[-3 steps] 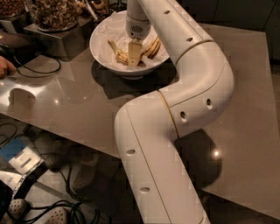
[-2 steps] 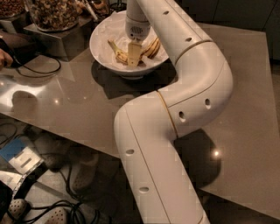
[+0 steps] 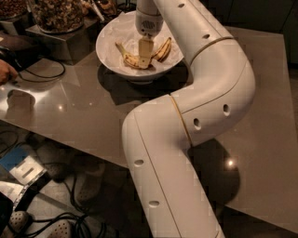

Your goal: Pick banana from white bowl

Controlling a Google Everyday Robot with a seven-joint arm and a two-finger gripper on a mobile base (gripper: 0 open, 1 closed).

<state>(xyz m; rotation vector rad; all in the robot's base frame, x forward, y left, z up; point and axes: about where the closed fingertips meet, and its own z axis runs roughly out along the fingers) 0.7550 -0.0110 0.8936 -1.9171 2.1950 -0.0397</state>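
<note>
Grey-brown tabletop [image 3: 84,116] carries everything, spreading out below and to both sides of the claw. My white arm [image 3: 209,93] is the next biggest thing: it rises from the near edge, bends off to the right, then doubles back up and left to the claw. The white bowl [image 3: 104,51] sits directly under and around the claw, lined with crumpled white paper [image 3: 122,32]. Up and to the left of the claw stands a glass jar [image 3: 56,14] of brown food. Far to the left, at the frame edge, a person's hand [image 3: 5,72] lies beside a dark cable [image 3: 42,74], well apart from my work. The banana [image 3: 128,59] lies in the bowl on the paper, curving under the claw, with one end to its left and the other to its upper right. The claw [image 3: 145,52] hangs straight down into the bowl over the banana's middle, and I cannot tell whether it is wide or clamped on the fruit. Against a second ago, almost nothing has moved. The claw sits at the same spot and the banana keeps the same curve, not raised off the paper. I read that as the grip not yet being closed, with the lift not yet begun.
</note>
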